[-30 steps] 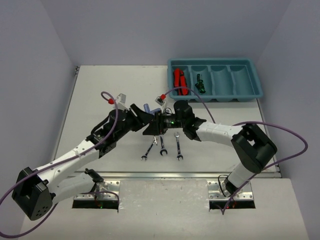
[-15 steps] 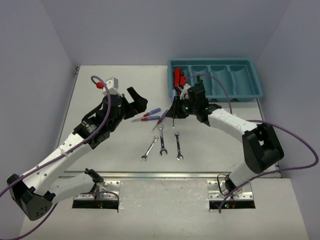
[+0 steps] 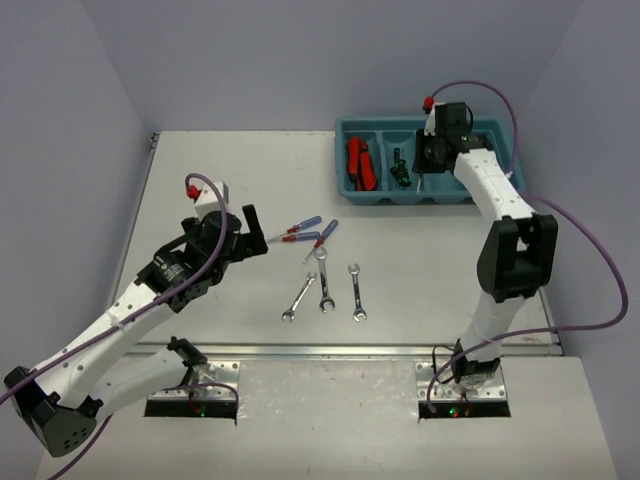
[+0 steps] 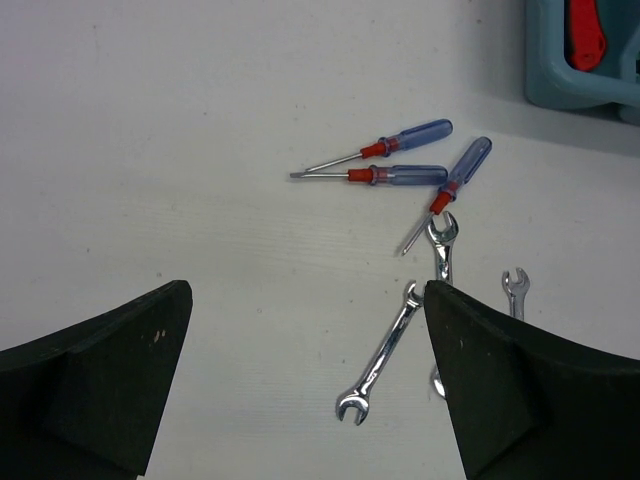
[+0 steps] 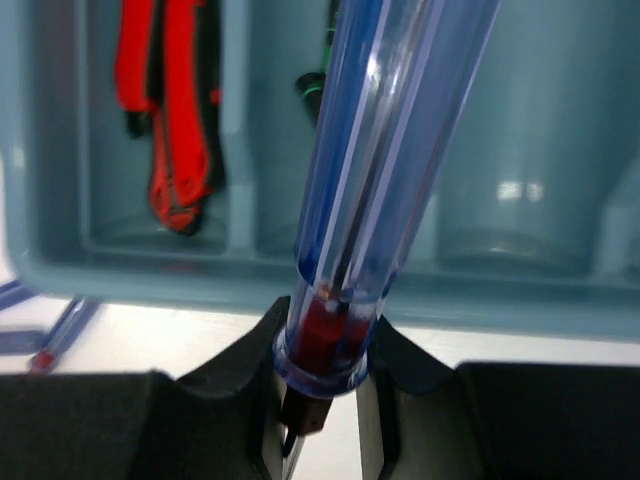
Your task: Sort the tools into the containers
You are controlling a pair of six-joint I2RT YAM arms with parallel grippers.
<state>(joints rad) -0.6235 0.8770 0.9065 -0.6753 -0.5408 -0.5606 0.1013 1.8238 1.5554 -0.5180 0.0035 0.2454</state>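
- Top view: the left hand (image 3: 252, 234) is hanging spread and holding nothing over the bench (image 3: 200, 170), just left of three blue screwdrivers (image 3: 308, 237) that are lying close together.
- Top view: three wrenches (image 3: 323, 280) are lying just nearer the arm bases than the screwdrivers.
- Top view: the right hand (image 3: 432, 160) is reaching over the tray (image 3: 380, 122) at the bench's far right. Knives (image 3: 358, 163) are lying in its leftmost compartment and a green screwdriver (image 3: 402, 167) in the second.
- Left wrist view: the fingers (image 4: 100, 380) are standing wide apart with a wrench on the bench between them. The blue screwdrivers (image 4: 400, 175) and other wrenches (image 4: 385, 350) are lying beyond, and a tray corner (image 4: 560, 80) is showing at top right.
- Right wrist view: the right hand (image 5: 320, 385) is pinching a fourth screwdriver (image 5: 390, 150) near its red collar, with the clear blue handle pointing across the tray (image 5: 500, 300). Which compartment is lying beneath it cannot be told.
- Right wrist view: the knives (image 5: 170, 120) are lying in the left compartment.
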